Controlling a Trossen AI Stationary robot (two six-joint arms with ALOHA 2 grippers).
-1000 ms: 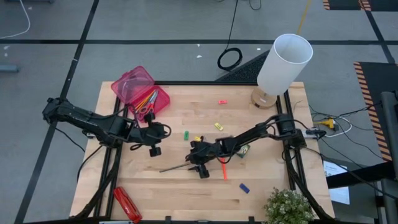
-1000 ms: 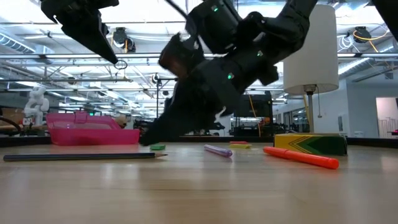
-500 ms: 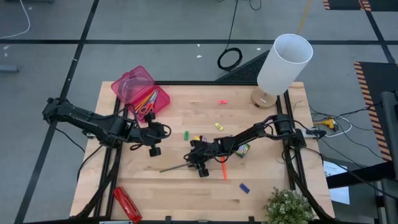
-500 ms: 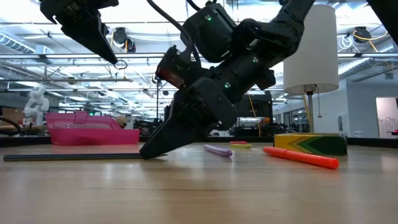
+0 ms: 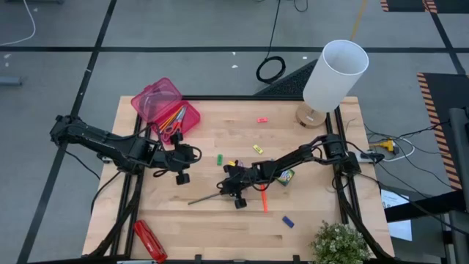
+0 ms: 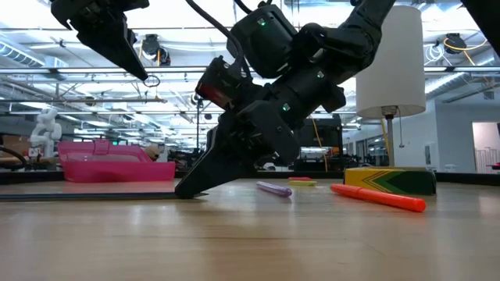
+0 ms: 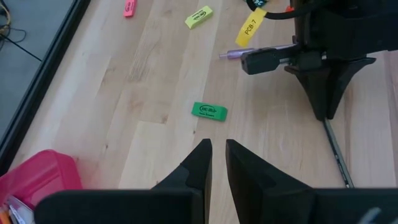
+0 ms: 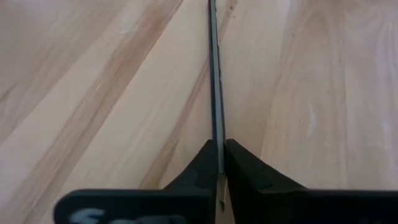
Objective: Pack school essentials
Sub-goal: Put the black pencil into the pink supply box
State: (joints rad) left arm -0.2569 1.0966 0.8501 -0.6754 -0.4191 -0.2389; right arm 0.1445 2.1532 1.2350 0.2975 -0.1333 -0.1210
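At mid-table, right gripper (image 5: 233, 196) fingers (image 8: 239, 174) pinching pencil (image 8: 214, 93)

The right gripper (image 5: 229, 190) has come down and pinched its jaws on the pencil (image 5: 206, 197).

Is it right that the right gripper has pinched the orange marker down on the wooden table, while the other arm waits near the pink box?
Not quite. The right gripper is pinching the thin dark pencil, not the orange marker, which lies untouched on the table. The right wrist view shows the pencil between its fingers. The left gripper does wait near the pink box.
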